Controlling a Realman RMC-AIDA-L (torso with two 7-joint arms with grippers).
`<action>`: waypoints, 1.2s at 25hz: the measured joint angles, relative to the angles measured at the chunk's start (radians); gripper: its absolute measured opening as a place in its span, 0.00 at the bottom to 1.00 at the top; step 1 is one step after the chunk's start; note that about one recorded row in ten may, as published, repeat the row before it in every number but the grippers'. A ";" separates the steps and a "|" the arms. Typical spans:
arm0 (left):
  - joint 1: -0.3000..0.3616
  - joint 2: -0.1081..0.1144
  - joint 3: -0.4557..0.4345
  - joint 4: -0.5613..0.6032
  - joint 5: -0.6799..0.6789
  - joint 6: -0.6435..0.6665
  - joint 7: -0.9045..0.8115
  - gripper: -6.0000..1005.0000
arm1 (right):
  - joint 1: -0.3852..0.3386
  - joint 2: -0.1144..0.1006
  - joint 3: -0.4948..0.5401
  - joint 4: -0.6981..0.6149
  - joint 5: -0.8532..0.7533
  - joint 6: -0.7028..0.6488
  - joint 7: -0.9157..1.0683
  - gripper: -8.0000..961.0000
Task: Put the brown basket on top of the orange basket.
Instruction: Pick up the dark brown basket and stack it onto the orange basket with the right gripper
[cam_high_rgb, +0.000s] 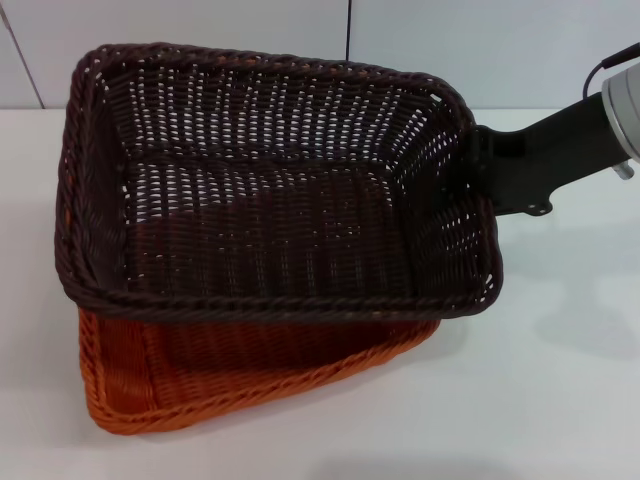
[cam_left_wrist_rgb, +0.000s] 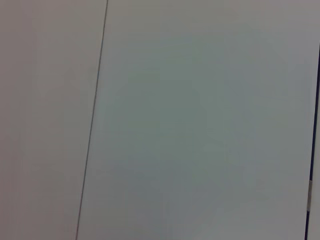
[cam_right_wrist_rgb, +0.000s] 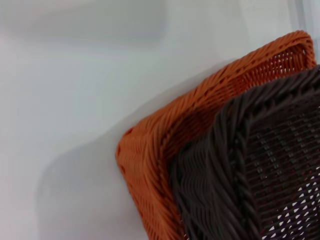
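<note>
We see the brown basket sitting above the orange basket on the white counter. The brown one covers most of the orange one; only the orange basket's near side and its near left corner show from under it in the head view. The two are not squared up: the brown basket is turned relative to the orange one, so the orange rim runs at an angle beneath the brown near rim. The brown basket also looks tilted, with its near rim high above the orange weave. We cannot tell whether it rests on the orange basket or hangs just over it.

The right gripper is at the brown basket's right wall, near the far right corner, with its dark arm reaching in from the right edge of the scene. Its fingers are clenched on the rim.

In the right wrist view we see a corner of the brown basket lying over a corner of the orange basket, the orange rim showing beyond it, with bare counter past that.

The left arm is out of the head view; its wrist camera shows only a pale flat surface crossed by a thin dark line.
</note>
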 joint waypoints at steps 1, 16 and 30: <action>0.000 0.000 0.000 0.000 0.000 0.000 0.000 0.76 | 0.000 0.000 0.000 0.000 0.000 0.000 0.000 0.16; 0.001 0.000 0.000 -0.001 0.001 0.004 0.010 0.76 | 0.043 -0.004 -0.026 0.082 0.002 0.025 -0.035 0.18; 0.007 0.000 -0.001 0.000 0.001 0.005 0.010 0.76 | 0.016 0.019 -0.055 0.121 0.021 0.083 -0.009 0.24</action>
